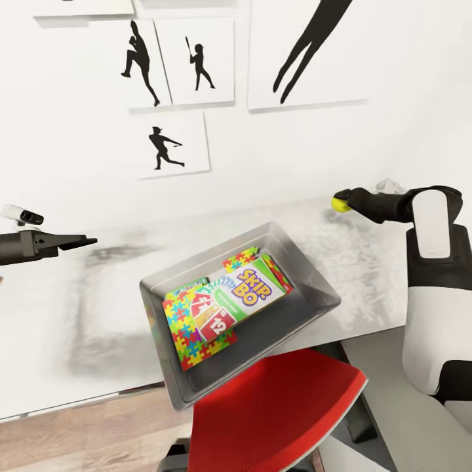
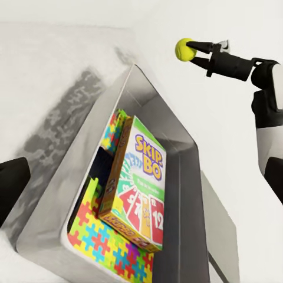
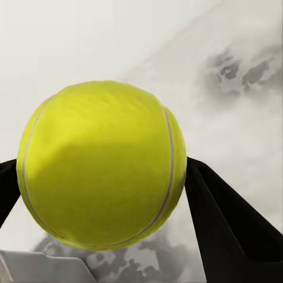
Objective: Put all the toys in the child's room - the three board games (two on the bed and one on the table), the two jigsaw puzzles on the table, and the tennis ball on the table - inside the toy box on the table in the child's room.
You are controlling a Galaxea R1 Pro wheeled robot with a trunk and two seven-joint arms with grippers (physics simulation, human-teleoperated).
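Observation:
The toy box (image 1: pixel 313 283) sits on the table (image 1: pixel 72 314), hanging over its front edge. Inside it a white and green board game (image 1: pixel 244 296) lies on top of colourful jigsaw puzzles (image 1: pixel 187 335), and edges of other flat boxes show beneath. My right gripper (image 1: pixel 342 202) is shut on the yellow tennis ball (image 1: pixel 339 203), held above the table's far right, beyond the box. The ball (image 3: pixel 103 171) sits between the black fingers (image 3: pixel 236 236). My left gripper (image 1: pixel 88 240) hovers open to the left of the box. From there I see the box (image 2: pixel 186 194), game (image 2: pixel 141 177), puzzles (image 2: pixel 106 244) and ball (image 2: pixel 186 49).
A red chair (image 1: pixel 275 406) stands at the table's front edge, partly under the toy box. The white wall just behind the table carries black silhouette pictures (image 1: pixel 174 141). Wood floor (image 1: pixel 85 439) shows at the lower left.

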